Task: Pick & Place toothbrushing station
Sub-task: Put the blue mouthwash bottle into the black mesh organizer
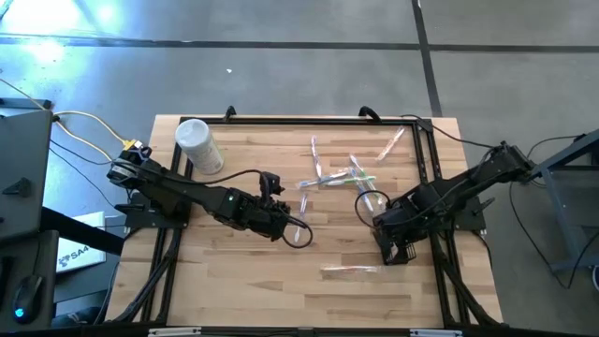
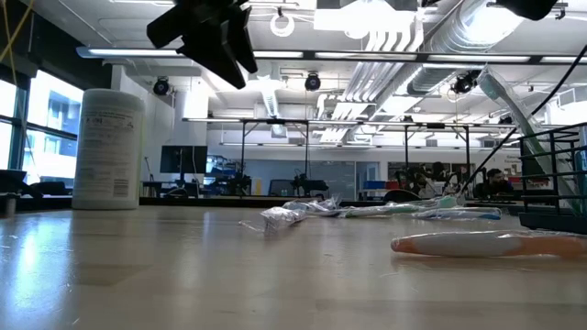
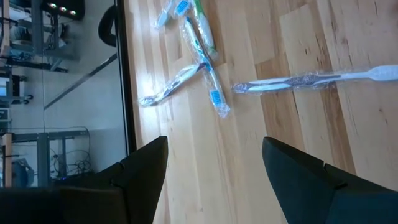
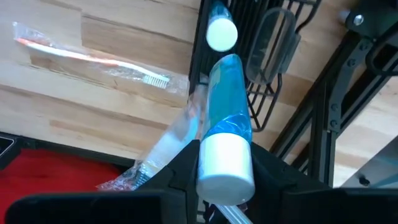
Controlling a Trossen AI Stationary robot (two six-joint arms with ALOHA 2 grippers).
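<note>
My right gripper (image 1: 386,241) at the table's right is shut on a blue toothpaste tube (image 4: 227,93) with a white cap. The black wire-mesh holder (image 4: 273,62) lies just past the tube's far end, and another white round cap (image 4: 221,32) shows at it. A clear wrapped toothbrush (image 4: 163,146) lies beside my right gripper's fingers. My left gripper (image 3: 214,146) is open and empty above the table's middle (image 1: 298,227). A wrapped toothbrush (image 3: 311,79) and a small heap of wrapped brushes (image 3: 193,56) lie on the wood ahead of it. My right gripper pinches the tube between its two fingers (image 4: 181,168) at the white cap end (image 4: 225,163). The fingers lie along the tube, which points away from them toward the holder. Whether the tube's far end touches the holder cannot be told.
A white canister (image 1: 198,146) stands at the far left of the table. Loose wrapped toothbrushes lie at the far middle (image 1: 314,150), far right (image 1: 393,140) and centre (image 1: 337,178). An orange-handled one (image 1: 348,271) lies toward the near edge and shows in the low view (image 2: 486,243).
</note>
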